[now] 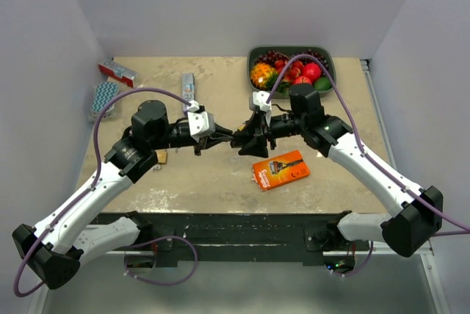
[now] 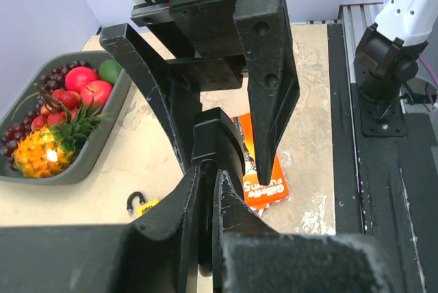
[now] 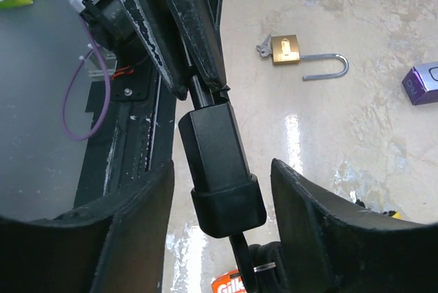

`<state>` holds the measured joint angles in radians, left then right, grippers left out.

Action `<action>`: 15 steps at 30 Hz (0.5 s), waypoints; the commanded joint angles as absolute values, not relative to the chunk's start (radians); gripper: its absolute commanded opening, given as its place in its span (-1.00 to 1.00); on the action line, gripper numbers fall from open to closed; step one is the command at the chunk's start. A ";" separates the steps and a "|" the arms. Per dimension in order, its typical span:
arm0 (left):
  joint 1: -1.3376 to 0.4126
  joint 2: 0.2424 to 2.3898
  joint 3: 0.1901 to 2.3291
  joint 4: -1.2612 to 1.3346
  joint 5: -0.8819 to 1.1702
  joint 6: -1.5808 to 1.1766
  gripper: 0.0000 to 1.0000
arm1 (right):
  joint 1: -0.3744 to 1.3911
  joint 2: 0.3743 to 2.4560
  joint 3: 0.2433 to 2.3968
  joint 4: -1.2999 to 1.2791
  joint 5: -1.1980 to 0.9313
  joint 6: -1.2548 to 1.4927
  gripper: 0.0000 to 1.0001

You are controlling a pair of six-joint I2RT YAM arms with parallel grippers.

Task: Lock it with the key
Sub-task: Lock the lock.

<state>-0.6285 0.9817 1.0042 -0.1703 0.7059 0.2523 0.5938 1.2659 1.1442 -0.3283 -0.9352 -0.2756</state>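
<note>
A black padlock (image 3: 217, 170) hangs in the air between the two grippers at the table's middle (image 1: 236, 140). Its shackle points up and a key with a ring hangs down. My left gripper (image 2: 207, 180) is shut on the dark shackle at the lock's top end. My right gripper (image 3: 222, 170) is open. Its fingers (image 3: 137, 224) stand on either side of the lock body with a gap on each side. A brass padlock (image 3: 299, 57) with an open shackle and a key in it lies on the table beyond. It also shows in the top view (image 1: 160, 156).
An orange razor package (image 1: 280, 170) lies just below the grippers. A grey tray (image 1: 253, 53) of fruit stands at the back right. A small yellow padlock (image 2: 140, 204) lies on the table. Packets (image 1: 117, 72) lie at the back left. A purple box (image 3: 424, 82) is in the right wrist view.
</note>
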 commanded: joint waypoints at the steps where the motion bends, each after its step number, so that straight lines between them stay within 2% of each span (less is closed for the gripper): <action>1: -0.620 0.968 1.071 -0.015 0.726 0.190 -1.00 | 0.597 1.252 1.158 -0.298 -0.965 -0.262 0.21; 2: -0.618 0.969 1.071 -0.017 0.723 0.187 -1.00 | 0.597 1.252 1.160 -0.301 -0.965 -0.262 0.05; 6: -0.611 0.966 1.062 0.021 0.718 0.173 -1.00 | 0.595 1.250 1.164 -0.301 -0.976 -0.253 -0.31; 8: -0.606 0.968 1.061 0.037 0.710 0.152 -1.00 | 0.597 1.250 1.166 -0.298 -0.983 -0.249 -0.83; 9: -0.606 0.969 1.065 0.034 0.709 0.146 -1.00 | 0.595 1.252 1.169 -0.299 -0.982 -0.239 -1.00; 12: -0.604 0.991 1.089 -0.055 0.664 0.161 -0.95 | 0.597 1.255 1.183 -0.305 -0.965 -0.215 -1.00; 13: -0.603 1.011 1.115 -0.146 0.661 0.188 -0.57 | 0.597 1.256 1.189 -0.317 -0.960 -0.210 -1.00; 15: -0.597 1.031 1.143 -0.242 0.638 0.271 -0.24 | 0.594 1.275 1.216 -0.374 -0.950 -0.215 -1.00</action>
<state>-0.6155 1.0046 1.0344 -0.1757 0.7109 0.1822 0.5907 1.2682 1.1458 -0.3313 -0.9512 -0.2493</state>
